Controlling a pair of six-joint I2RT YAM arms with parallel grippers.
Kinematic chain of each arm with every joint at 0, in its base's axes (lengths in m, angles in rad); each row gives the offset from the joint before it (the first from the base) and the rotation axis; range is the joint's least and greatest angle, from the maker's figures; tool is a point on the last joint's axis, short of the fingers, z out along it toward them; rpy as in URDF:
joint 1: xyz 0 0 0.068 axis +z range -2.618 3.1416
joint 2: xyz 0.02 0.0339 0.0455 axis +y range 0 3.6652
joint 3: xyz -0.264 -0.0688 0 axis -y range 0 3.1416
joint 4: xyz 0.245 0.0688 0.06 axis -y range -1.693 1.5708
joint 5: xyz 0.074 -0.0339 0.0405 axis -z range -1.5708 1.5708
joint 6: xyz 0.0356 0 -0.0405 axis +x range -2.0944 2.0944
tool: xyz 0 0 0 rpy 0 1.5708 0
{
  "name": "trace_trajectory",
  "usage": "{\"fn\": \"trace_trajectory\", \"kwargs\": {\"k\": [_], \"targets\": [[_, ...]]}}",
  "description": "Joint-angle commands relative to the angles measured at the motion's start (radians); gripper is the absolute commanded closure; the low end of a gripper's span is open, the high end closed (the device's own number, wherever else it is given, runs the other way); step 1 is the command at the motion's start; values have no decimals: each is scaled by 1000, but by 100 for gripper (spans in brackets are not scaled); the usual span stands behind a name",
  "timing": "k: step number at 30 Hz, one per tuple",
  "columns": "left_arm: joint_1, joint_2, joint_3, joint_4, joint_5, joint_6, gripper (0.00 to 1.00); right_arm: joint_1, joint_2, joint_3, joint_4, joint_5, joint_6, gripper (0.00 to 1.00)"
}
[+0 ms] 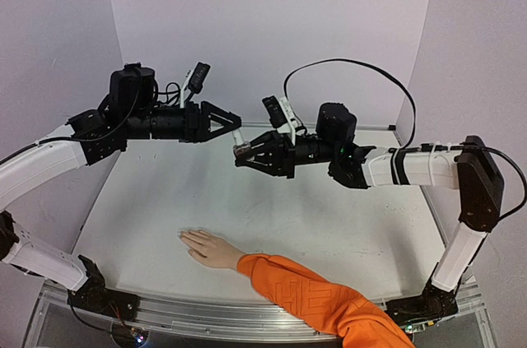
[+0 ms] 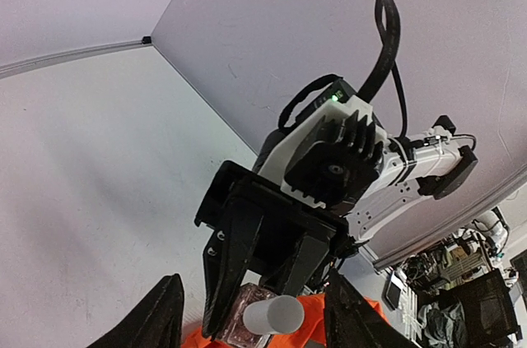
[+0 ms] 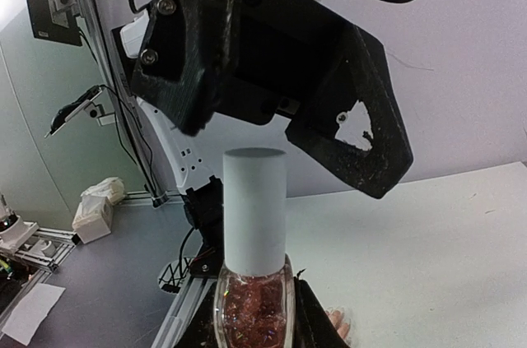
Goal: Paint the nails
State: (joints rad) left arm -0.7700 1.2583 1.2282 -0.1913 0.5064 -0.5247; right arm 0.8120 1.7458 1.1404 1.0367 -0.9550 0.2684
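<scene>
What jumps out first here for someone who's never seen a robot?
Two black claws meet in mid-air: the right claw grips a white-capped bottle of reddish glitter, the left claw gapes open facing it. Below, a pale hand in an orange sleeve lies flat on the table.

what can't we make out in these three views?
- nails: top external, too small to tell from skin, or painted from bare.
- hand: right wrist, only a sliver shows past the right gripper.
- bottle: right wrist, base cut off by the bottom edge.
- any brush: hidden under the cap, all views.
- orange sleeve: left wrist, mostly behind the right gripper.
</scene>
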Motion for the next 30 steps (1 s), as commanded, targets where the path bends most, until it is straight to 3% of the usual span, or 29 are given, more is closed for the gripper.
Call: {"fn": "trace_trajectory", "kwargs": {"k": [1, 8, 10, 17, 19, 21, 23, 24, 26, 30], "targets": [[-17, 11, 6, 82, 68, 16, 44, 0, 13, 62, 112, -62, 55, 100], [-35, 34, 11, 81, 46, 31, 61, 0, 25, 72, 118, -23, 62, 100], [-37, 39, 13, 81, 30, 32, 70, 0, 24, 70, 117, -1, 59, 100], [-39, 48, 3, 69, -44, 30, 86, 2, 2, 38, 97, 220, 15, 100], [-39, 53, 6, 52, -67, 29, 89, 16, -16, 33, 43, 391, -39, 100], [-40, 62, 16, 25, -96, 31, 93, 91, -47, 37, -61, 812, -166, 100], [-41, 73, 38, -28, -132, 39, 95, 216, -47, 55, -78, 1345, -300, 100], [-41, 79, 46, -41, -141, 41, 96, 251, -31, 73, -63, 1499, -363, 100], [-41, 84, 52, -46, -141, 42, 96, 291, -14, 95, -10, 1639, -452, 100], [-42, 87, 58, -51, -143, 46, 97, 305, 1, 119, 17, 1582, -489, 100]]}}
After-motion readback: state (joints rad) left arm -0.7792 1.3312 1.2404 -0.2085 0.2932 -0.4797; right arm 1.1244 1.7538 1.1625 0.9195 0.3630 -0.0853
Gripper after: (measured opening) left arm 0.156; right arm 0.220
